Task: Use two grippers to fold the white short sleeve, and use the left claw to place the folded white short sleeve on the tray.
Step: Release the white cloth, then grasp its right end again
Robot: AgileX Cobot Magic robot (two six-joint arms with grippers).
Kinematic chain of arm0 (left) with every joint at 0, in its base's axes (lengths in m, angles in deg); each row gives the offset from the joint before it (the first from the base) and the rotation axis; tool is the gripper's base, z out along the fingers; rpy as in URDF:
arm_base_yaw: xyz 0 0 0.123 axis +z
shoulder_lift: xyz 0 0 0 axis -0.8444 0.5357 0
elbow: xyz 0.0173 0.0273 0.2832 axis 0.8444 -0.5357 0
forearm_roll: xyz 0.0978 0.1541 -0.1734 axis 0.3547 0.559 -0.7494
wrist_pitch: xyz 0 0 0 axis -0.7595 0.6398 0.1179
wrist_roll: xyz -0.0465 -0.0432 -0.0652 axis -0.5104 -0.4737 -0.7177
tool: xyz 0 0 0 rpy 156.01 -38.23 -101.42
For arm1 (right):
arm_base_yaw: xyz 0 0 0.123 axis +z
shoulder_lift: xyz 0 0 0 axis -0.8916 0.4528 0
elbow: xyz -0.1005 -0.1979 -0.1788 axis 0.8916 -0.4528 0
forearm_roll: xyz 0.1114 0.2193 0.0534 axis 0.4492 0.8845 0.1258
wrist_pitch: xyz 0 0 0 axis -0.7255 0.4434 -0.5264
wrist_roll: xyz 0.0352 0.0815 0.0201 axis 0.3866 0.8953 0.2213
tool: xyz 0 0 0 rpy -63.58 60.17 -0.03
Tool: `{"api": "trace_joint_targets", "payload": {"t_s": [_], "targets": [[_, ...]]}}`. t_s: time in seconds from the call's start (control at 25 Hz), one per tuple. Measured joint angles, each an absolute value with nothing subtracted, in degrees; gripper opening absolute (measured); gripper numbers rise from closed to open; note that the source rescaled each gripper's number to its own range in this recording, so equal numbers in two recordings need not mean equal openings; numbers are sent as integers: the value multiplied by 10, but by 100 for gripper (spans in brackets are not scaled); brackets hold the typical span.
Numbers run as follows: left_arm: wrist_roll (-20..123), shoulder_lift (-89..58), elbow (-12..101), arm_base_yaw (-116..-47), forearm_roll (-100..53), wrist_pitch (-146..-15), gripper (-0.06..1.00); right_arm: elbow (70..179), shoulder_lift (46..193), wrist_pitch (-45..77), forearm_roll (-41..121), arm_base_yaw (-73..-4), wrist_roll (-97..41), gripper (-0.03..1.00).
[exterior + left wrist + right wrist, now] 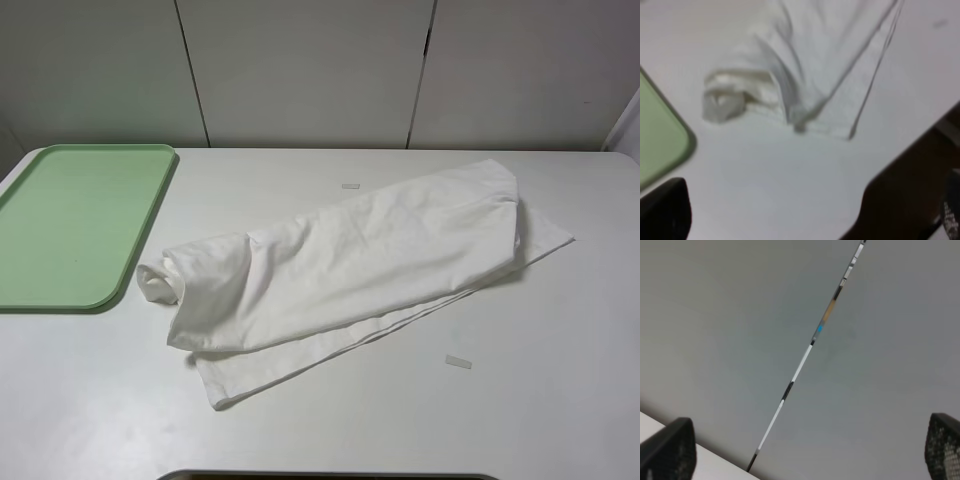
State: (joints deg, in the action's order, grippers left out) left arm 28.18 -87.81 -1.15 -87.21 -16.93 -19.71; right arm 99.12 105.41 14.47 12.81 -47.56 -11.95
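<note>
The white short sleeve [350,265] lies folded lengthways in a long diagonal band across the middle of the table, with a rolled sleeve end toward the tray. The pale green tray [75,220] sits at the far left, with nothing on it. Neither arm shows in the exterior high view. In the left wrist view my left gripper [807,212] is open and empty, its fingertips [662,210] spread wide above the table in front of the shirt's [805,75] end and the tray corner [660,135]. My right gripper [805,447] is open, empty and facing the wall.
Two small white tape strips lie on the table, one behind the shirt [350,186] and one in front of it [458,362]. The white table [560,400] ends at a front edge. Grey wall panels [300,70] stand behind.
</note>
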Motion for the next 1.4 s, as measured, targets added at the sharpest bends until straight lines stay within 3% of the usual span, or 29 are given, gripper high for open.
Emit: {"api": "trace_joint_targets", "payload": {"t_s": [0.16, 0.76, 0.88, 0.96, 1.04, 1.16, 1.4], "targets": [[277, -878, -72, -872, -170, -218, 100, 991, 1054, 145, 130, -476, -119, 100], [275, -878, -75, -860, -170, -231, 100, 991, 1054, 184, 194, -476, -109, 100], [275, -878, -75, -820, -170, -231, 100, 991, 1054, 189, 248, -476, -85, 100], [275, -878, -75, -742, -170, -231, 100, 991, 1054, 192, 275, -476, -76, 100], [275, -878, -75, -728, -170, -231, 100, 991, 1054, 197, 287, -476, -73, 100], [275, -890, -75, -634, -170, -231, 100, 991, 1054, 222, 313, -476, -69, 100], [275, -891, -75, -609, -170, -231, 100, 991, 1054, 287, 345, -476, -62, 100]]}}
